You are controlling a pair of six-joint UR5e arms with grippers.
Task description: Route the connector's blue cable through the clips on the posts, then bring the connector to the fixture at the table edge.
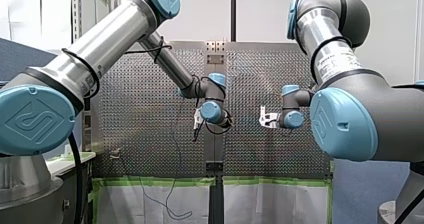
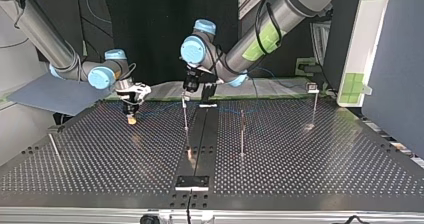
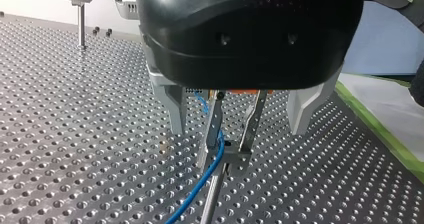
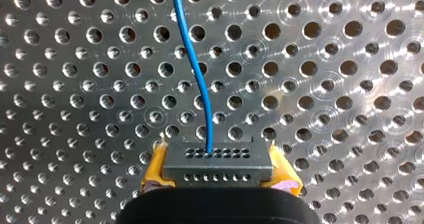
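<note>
Right wrist view: the connector point(image 4: 217, 163), a small grey block with rows of pin holes, was seen clamped between the yellow pads point(image 4: 156, 168) of the right claw point(image 4: 217, 174), above the perforated counter point(image 4: 340, 84). The blue cable point(image 4: 197, 69) was seen leaving its front face and running away ahead of the claw.

In the left wrist view the left claw point(image 3: 232, 134) was set over the clip point(image 3: 231, 156) on top of a post point(image 3: 212, 199). Its metal fingers point(image 3: 214, 119) stood apart on either side of the clip. The cable passed between them and down beside the post, and no pinch on it could be made out.

The cable was judged thin, light and limp. It would sag and could be led only by pulling, never by pushing, so it was best guided close to each clip and kept gently taut. The connector was judged rigid and light, best gripped by its flat sides. The point where the cable enters it was judged the weak spot, so hard tugs there were to be avoided. The slender post was judged liable to flex under side load.
</note>
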